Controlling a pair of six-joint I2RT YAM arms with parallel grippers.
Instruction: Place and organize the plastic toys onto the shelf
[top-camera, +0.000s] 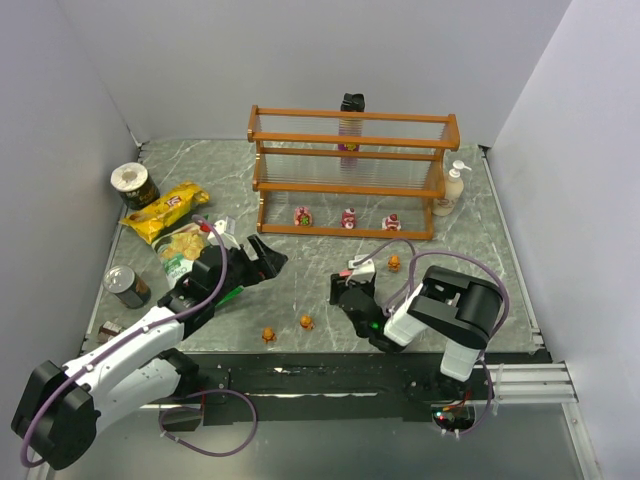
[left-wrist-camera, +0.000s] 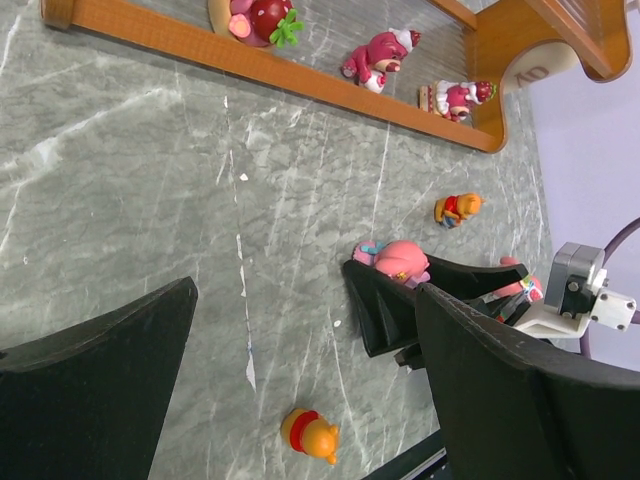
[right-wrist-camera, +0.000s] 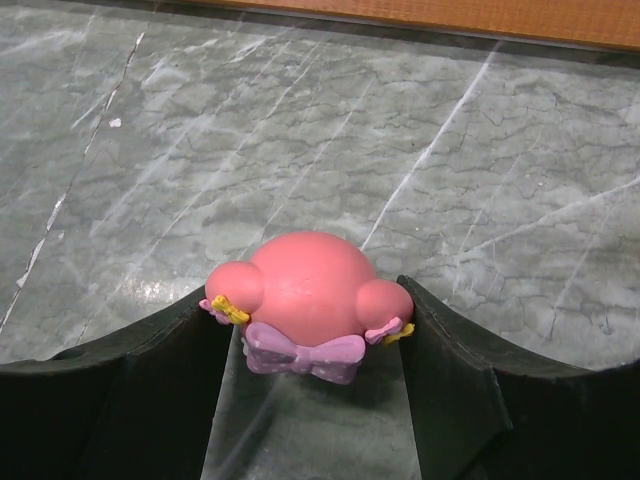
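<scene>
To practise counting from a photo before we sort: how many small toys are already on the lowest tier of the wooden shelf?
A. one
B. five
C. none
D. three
D: three pink toys stand in a row on the lowest tier of the shelf, one at the left, one in the middle and one at the right.

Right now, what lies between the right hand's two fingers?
A pink toy with a purple bow sits between them, clearest in the right wrist view; whether they touch it is unclear.
</scene>
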